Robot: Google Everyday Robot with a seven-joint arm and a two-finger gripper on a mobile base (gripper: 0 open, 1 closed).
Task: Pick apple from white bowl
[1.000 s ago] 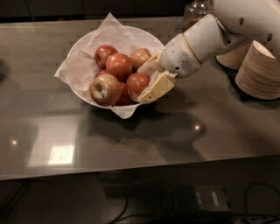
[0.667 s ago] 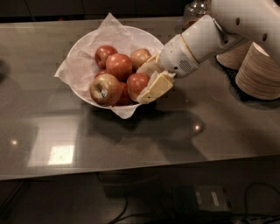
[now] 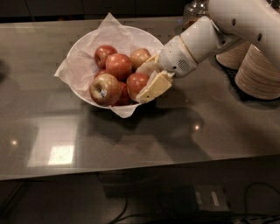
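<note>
The white bowl (image 3: 87, 41), lined with crumpled white paper, stands at the back left of the dark table and holds several apples. The deep red apple (image 3: 134, 82) lies at the bowl's right side. My gripper (image 3: 142, 85) reaches in from the right. One pale finger lies over the apple's far side and the other along its near right side, both against it. The apple still rests in the bowl among the others.
A yellow-green blushed apple with a sticker (image 3: 105, 89) lies at the bowl's front, with other reddish apples (image 3: 118, 65) behind it. Stacks of beige disposable bowls (image 3: 259, 65) stand at the right. A glass jar (image 3: 194, 8) stands at the back.
</note>
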